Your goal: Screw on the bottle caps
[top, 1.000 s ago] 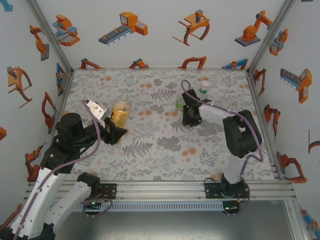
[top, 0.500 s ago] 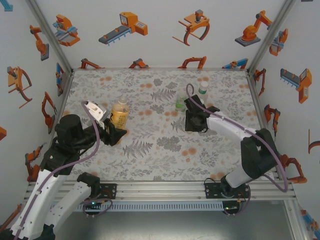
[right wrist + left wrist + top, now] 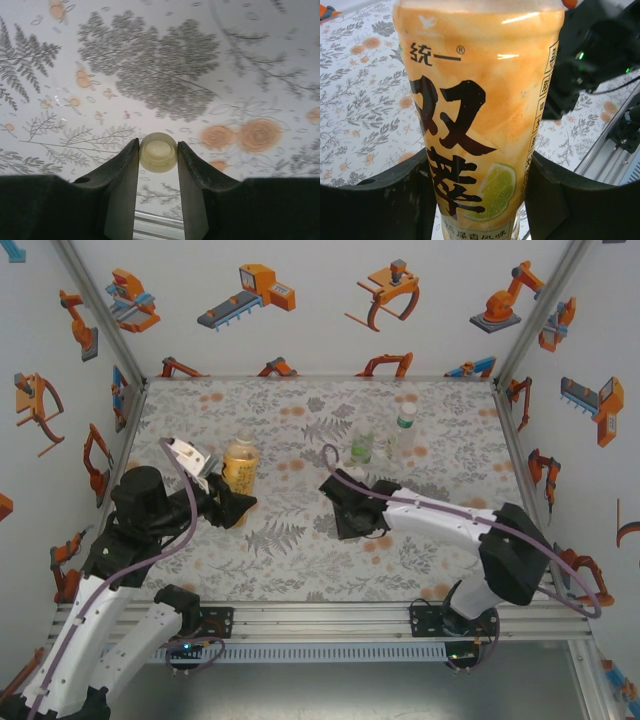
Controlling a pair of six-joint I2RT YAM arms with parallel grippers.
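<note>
Since the earlier frames the right gripper (image 3: 352, 520) has swung away from the clear bottle (image 3: 362, 444) and the second clear bottle (image 3: 404, 428) toward 7 o'clock, leaving both uncovered at about 1 o'clock on the table (image 3: 290, 565). Its dark, smooth fingers are clenched on a pale bottle cap (image 3: 158, 152) — small, round and glossy plastic, above the fern-and-flower print. The left gripper (image 3: 236, 502) has stayed at 9 o'clock, its jaws grasping the amber bottle (image 3: 480, 125) low down, upright — a translucent cylinder with a shiny yellow label, black characters and a lime slice.
</note>
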